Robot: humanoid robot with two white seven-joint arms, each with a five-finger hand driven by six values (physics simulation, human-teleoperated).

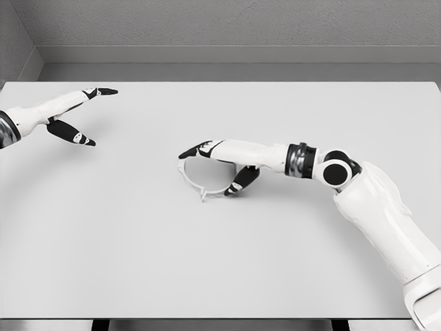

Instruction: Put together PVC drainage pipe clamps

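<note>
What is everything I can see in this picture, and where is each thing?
Pipe clamp ring: one, white, thin open hoop lying flat near the middle of the table, partly under the right hand.
Table: one, pale grey, fills most of the view.
Wall: grey, behind the far edge of the table.
Left hand: one, white with black fingers, over the far left of the table, fingers spread, holding nothing.
Right hand: one, white with black fingertips, over the ring, fingers reaching left, thumb down by the ring's near edge; whether it grips the ring cannot be told.
</note>
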